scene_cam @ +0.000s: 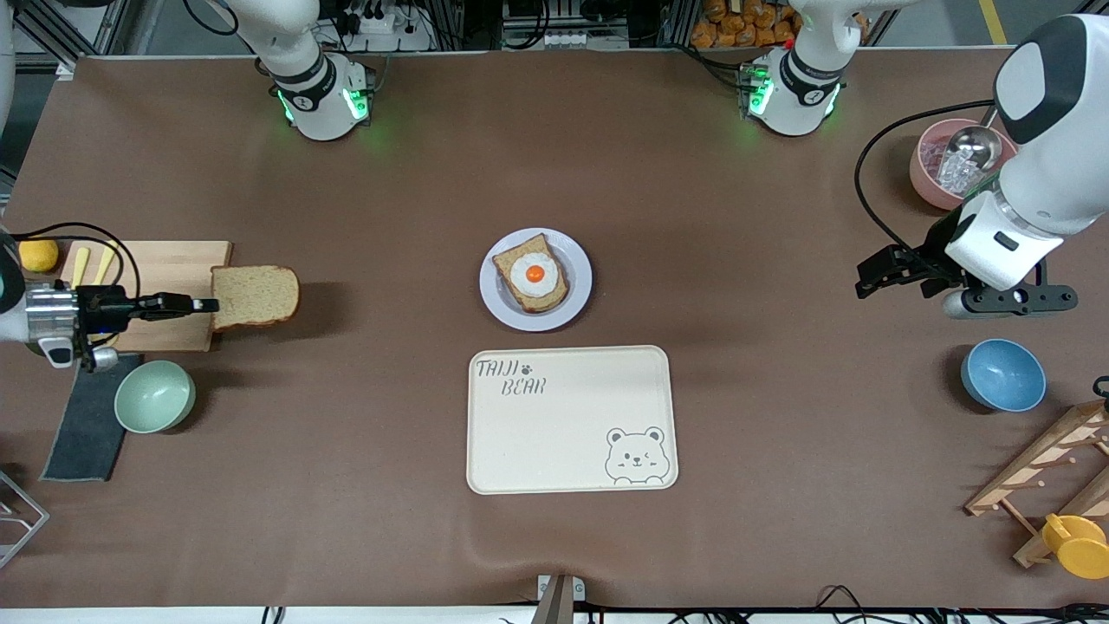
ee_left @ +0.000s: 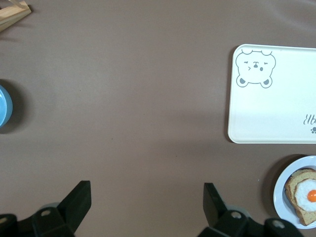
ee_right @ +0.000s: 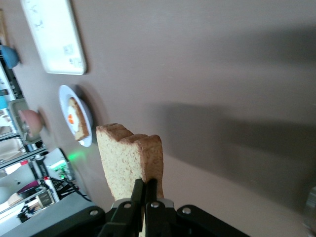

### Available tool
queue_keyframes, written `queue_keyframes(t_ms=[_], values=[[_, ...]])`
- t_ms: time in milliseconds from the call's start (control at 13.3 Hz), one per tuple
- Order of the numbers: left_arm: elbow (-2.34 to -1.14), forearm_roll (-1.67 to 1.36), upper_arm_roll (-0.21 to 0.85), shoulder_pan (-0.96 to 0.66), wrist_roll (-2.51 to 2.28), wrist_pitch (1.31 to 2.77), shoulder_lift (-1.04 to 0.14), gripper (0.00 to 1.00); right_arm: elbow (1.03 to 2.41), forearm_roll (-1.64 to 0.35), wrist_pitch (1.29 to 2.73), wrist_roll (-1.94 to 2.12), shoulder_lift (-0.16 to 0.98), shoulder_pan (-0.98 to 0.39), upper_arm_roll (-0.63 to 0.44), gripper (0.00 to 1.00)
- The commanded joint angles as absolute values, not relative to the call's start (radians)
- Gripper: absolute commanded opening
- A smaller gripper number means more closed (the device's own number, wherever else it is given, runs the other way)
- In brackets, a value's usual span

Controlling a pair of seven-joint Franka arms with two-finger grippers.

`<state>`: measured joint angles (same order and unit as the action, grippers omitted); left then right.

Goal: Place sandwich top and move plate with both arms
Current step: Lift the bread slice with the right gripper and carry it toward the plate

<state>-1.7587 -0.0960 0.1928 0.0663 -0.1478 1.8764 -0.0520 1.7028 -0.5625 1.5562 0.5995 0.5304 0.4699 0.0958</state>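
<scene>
A cream rectangular tray [scene_cam: 572, 420] printed with a bear and "TAIJI BEAR" lies flat in the middle of the brown counter [scene_cam: 780, 485], toward the edge nearest the front camera. A slice of bread bearing a fried egg [scene_cam: 532, 274] sits just farther from the camera than the tray. At the right arm's end are a wooden cutting board [scene_cam: 165, 290], a yellow lemon-like fruit [scene_cam: 38, 255] at the board's corner, a pale green bowl [scene_cam: 154, 396] and a dark cloth [scene_cam: 87, 429] beside it. At the left arm's end stand a pink bowl [scene_cam: 929, 178] holding a metal scoop [scene_cam: 975, 149], a blue bowl [scene_cam: 1002, 374], a wooden rack [scene_cam: 1044, 468] and a yellow cup [scene_cam: 1077, 544].
</scene>
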Motion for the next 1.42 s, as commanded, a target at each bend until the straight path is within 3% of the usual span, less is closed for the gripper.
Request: queue_keyframes(t_ms=[0,525,899,1349], values=[[-1.775,-0.117,0.196,0.074,-0.152,1.885,-0.034,1.00,1.804,-0.664,1.589,0.591,0.476,0.396,0.087,0.00],[-1.850,-0.153,0.196,0.074,-0.147,1.920,-0.031,1.00,1.902,-0.813,1.614,0.584,0.460,0.269,0.089,0.00],[-1.914,-0.202,0.207,0.063,-0.158,2.012,-0.041,1.00,1.987,-0.916,1.752,0.546,0.407,0.140,0.087,0.00],[-1.910,-0.253,0.209,0.060,-0.160,2.016,-0.077,1.00,2.069,-1.078,1.978,0.509,0.388,-0.033,0.089,0.00]])
